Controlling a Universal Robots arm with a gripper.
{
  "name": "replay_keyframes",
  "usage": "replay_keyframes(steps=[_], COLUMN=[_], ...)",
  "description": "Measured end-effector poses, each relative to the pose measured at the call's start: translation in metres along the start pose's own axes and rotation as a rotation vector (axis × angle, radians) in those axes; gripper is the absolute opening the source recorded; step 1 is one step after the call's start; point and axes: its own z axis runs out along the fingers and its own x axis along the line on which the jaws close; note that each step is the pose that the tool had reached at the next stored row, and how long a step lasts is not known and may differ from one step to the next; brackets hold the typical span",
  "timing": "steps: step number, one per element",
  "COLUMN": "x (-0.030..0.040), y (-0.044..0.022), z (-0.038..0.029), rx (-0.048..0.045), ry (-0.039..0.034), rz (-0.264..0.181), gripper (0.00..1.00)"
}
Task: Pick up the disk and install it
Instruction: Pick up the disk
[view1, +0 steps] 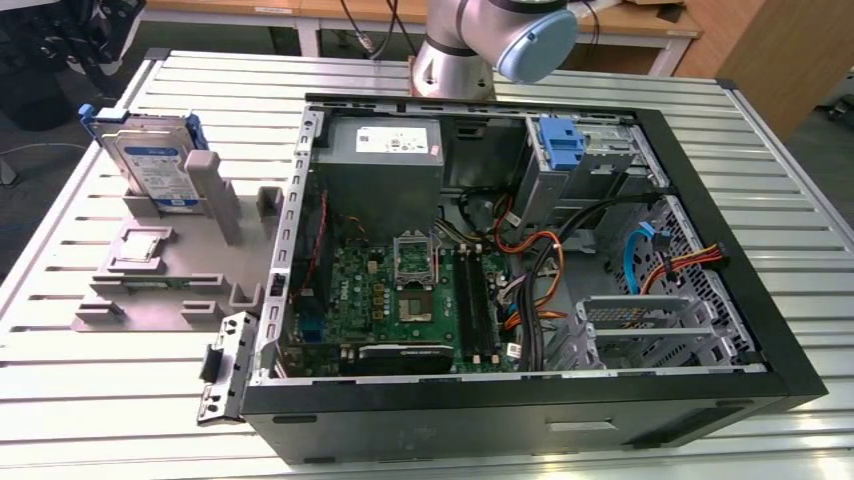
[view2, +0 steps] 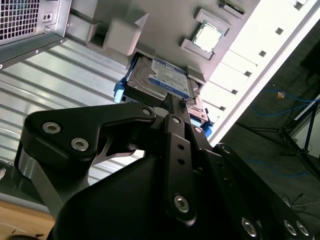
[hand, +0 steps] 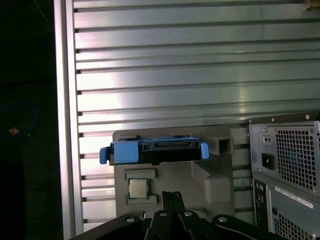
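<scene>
My arm (view1: 467, 50) rises behind the open case (view1: 507, 400), and its gripper (hand: 173, 196) points down at the table (hand: 175, 75). As far as I can tell, the jaws are pressed together with nothing between them. Ahead of the jaw tips and not touching them, the disk (hand: 150, 150) stands on end in a grey holder (hand: 205, 175). Its long axis is upright and its connector edge is uppermost. It is silver metal, labelled in blue and white, framed in blue plastic.

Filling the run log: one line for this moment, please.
silver hard-drive disk in blue bracket: standing in grey plastic fixture, untouched | gripper: shut, empty, apart from disk | black computer case: open
</scene>
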Motion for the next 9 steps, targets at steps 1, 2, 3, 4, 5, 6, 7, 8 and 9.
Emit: replay_keyframes(steps=[1,2,3,4,5,6,7,8,9], x=[0.0000,0.0000,0.0000,0.0000,0.0000,0.0000,0.0000,0.0000,0.0000], y=[0.0000,0.0000,0.0000,0.0000,-0.0001,0.0000,-0.0001,-0.0001,-0.0001], z=[0.0000,0.0000,0.0001,0.0004,0.0006,0.0008,0.0011,0.0013,0.0014], rx=[0.0000,0.0003,0.0005,0.0009,0.0012,0.0017,0.0021,0.0026,0.0031], ry=[-0.0001,-0.0002,-0.0006,-0.0013,-0.0023,-0.0031,-0.0040,-0.0047,-0.0055], rz=[0.002,0.007,0.015,0.031,0.049,0.068,0.086,0.104,0.122], gripper=[0.10,0.10,0.10,0.10,0.10,0.10,0.10,0.10,0.10])
